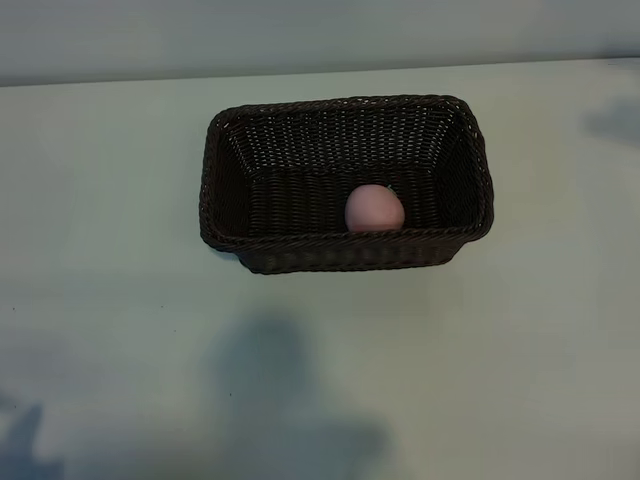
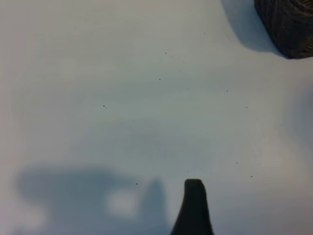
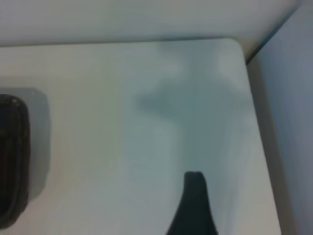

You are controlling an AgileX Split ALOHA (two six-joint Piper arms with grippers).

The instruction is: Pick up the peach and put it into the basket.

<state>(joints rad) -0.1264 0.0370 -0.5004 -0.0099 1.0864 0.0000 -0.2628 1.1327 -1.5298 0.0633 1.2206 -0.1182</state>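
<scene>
One peach: the peach (image 1: 375, 208) lies inside the basket (image 1: 218, 205), in the frame's upper middle, resting against the basket's near long wall, a little right of the basket's centre
Basket: dark wicker, long axis running left to right across the exterior view, sitting on the pale table (image 1: 110, 300) in the upper middle of the frame
Task standing: by my reckoning the fruit is already where it belongs; nothing seems left to carry
Left gripper: not seen from outside; its wrist view shows one dark fingertip (image 2: 193, 208) at the bottom edge over bare table, a corner of the basket at the upper right of that frame, well apart; jaws stand wide, holding nothing
Right gripper: also out of the exterior view; one dark fingertip (image 3: 194, 205) at the bottom of its wrist view, basket edge at the far left of that frame, well apart; jaws wide, empty
Nearer arm: cannot tell, both are clear of the basket
Coming move: I'd guess only pulling back to rest
</scene>
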